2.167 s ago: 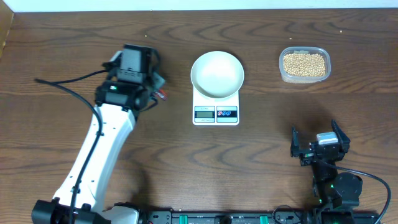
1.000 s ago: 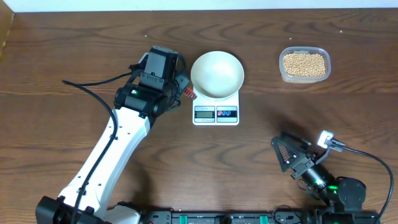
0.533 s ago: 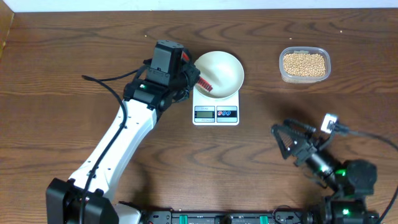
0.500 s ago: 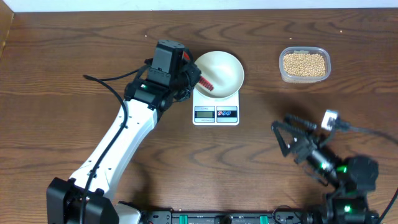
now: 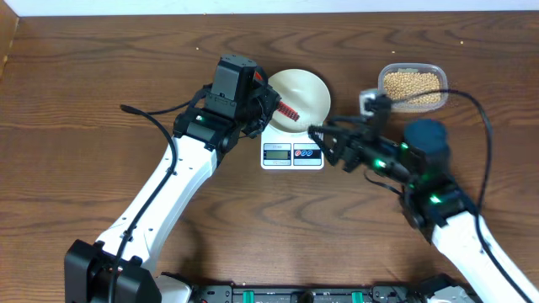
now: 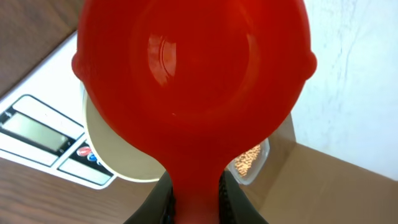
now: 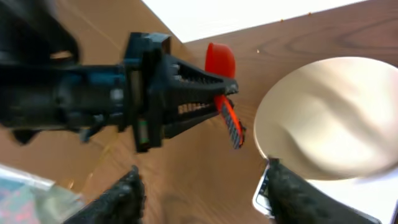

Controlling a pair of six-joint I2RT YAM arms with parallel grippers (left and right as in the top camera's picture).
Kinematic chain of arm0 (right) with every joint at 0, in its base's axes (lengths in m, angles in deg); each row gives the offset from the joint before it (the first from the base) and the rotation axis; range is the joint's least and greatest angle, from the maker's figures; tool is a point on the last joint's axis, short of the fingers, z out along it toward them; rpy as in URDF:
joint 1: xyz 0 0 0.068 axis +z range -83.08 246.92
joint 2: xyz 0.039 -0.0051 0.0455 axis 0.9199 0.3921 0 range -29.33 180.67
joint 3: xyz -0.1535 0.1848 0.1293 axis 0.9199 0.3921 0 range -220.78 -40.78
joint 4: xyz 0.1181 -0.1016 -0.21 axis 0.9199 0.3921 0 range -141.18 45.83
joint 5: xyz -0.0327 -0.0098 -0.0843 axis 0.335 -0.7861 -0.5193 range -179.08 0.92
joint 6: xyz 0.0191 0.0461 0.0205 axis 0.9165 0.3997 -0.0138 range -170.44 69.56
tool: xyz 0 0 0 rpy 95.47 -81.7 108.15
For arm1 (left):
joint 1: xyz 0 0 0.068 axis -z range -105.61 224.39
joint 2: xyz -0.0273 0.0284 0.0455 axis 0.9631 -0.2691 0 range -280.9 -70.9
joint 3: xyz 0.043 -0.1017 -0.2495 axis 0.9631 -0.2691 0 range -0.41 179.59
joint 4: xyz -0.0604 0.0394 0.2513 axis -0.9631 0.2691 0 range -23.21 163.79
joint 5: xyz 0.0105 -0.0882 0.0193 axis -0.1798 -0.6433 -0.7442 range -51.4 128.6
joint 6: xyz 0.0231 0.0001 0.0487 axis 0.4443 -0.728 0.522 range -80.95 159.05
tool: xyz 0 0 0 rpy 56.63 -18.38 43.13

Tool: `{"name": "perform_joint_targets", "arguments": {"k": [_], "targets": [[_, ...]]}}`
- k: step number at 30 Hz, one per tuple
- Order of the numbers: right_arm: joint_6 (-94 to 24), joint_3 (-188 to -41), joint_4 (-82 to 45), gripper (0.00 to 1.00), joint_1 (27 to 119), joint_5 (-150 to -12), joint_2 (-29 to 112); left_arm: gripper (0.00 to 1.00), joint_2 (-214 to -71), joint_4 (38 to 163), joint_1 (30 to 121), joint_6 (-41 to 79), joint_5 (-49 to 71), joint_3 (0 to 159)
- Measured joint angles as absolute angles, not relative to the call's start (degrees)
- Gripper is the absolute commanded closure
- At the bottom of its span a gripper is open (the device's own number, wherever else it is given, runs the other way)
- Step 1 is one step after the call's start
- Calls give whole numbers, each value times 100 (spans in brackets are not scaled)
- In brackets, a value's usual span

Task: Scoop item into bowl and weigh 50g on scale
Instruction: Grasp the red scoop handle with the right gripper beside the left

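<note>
Overhead: the right gripper point(image 5: 327, 145) has been swung from the lower right to the frame's centre, just beside the scale point(image 5: 292, 153), jaws part open and empty. The left gripper point(image 5: 263, 101) is clamped on the red scoop point(image 5: 288, 110) at the left rim of the bowl point(image 5: 303, 91), seen empty on the scale. The beans point(image 5: 412, 87) lie in the tub point(image 5: 383, 103), upper right, so scooping is judged not begun.

Left wrist: no beans are shown on the scoop point(image 6: 193, 81), a detail hidden overhead.

Right wrist: the scoop is seen tilted, head toward the frame's top, beside the bowl's rim.
</note>
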State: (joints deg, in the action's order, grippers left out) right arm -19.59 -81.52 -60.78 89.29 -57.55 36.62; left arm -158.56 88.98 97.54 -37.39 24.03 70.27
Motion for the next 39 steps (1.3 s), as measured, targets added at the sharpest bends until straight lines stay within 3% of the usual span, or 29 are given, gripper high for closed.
{"name": "perform_joint_targets", "arguments": {"k": [18,27,29,30,33,36,39], "targets": [[-2139,-8318,-7086,42,9335,-6216,4663,93,-15856,8883,9752,-4649,1783,7027],[-2141,-8324,-7505,44,9388,-6262,4908,94,-15856,8883,9754,-4670,1724,7027],[-2139,-8326,-7551,39,9431,-6260,4945,93,-15856,8883,9754,-4670,1724,7027],[-2134,-8329,-7562,27,9460,-6258,4976,93,-15856,8883,9754,-4670,1724,7027],[-2123,-8329,-7573,7,9482,-6279,5074,93,-15856,8883,9754,-4670,1721,7027],[-2149,-8329,-7588,1,9486,-6334,5129,93,-15856,8883,9739,-4670,1728,7027],[-2139,-8329,-7586,3,9488,-6319,5131,93,-15856,8883,9737,-4670,1726,7027]]}}
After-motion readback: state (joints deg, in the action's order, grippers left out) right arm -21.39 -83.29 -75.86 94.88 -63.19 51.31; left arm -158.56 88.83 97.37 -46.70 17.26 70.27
